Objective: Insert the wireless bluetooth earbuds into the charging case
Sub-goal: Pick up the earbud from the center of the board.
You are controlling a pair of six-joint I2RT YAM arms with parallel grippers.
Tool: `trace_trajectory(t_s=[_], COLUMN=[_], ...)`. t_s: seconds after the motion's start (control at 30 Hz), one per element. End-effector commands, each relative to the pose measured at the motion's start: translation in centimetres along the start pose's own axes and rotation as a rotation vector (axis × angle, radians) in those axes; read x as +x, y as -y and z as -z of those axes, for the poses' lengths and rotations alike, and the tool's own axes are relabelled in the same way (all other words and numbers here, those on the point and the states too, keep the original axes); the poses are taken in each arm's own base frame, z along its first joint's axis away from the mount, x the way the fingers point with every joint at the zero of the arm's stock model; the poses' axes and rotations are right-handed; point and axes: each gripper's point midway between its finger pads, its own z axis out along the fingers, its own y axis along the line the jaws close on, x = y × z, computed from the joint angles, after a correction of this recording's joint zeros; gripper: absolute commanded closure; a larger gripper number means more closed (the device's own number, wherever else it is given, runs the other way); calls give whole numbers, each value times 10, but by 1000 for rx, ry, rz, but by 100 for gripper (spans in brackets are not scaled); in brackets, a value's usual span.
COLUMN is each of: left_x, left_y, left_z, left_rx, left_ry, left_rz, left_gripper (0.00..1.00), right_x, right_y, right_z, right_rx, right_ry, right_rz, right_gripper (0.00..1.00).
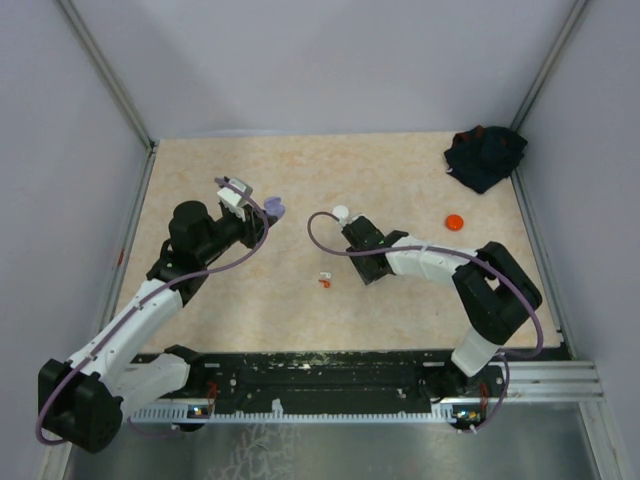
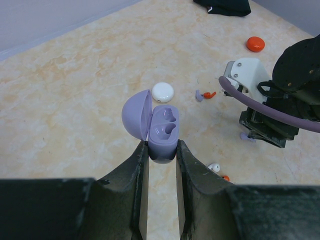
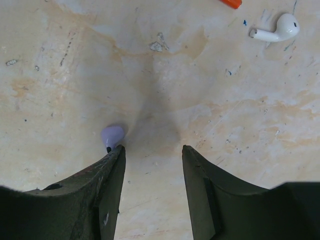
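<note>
One purple earbud (image 3: 112, 136) (possibly touching) by right gripper (image 3: 152, 152).

Soft, even light; faint shadow beneath the right gripper (image 3: 152, 150).

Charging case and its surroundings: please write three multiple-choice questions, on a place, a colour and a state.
1. The black cloth lies at: A) the far right corner B) the far left corner C) between the arms
2. The case in the left gripper is: A) orange B) lavender C) white
3. Its lid is: A) shut B) open C) detached
Answers: A, the top view shows it there; B, plain in the left wrist view; B, the lid stands swung aside.
</note>
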Motion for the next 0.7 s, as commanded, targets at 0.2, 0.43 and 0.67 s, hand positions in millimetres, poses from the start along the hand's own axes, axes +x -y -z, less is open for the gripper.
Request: trace_trajectory(t_s=[0.2,0.43,0.67], left_x=[-12,-12,-12], left_y=[1,1,1], left_z=[2,2,2], left_rx=[9,10,12], left_ry=[45,45,47], left_rz=[-5,-4,-2], left_gripper=[99,99,99], right_x=[-24,-39,-44], right_y=[2,-2,-18], right_z=[17,35,36], right_rx=[-31,-76,-155], right_ry=[81,119,110], right_rz=[-41,-65,-104], right_gripper=[51,52,54])
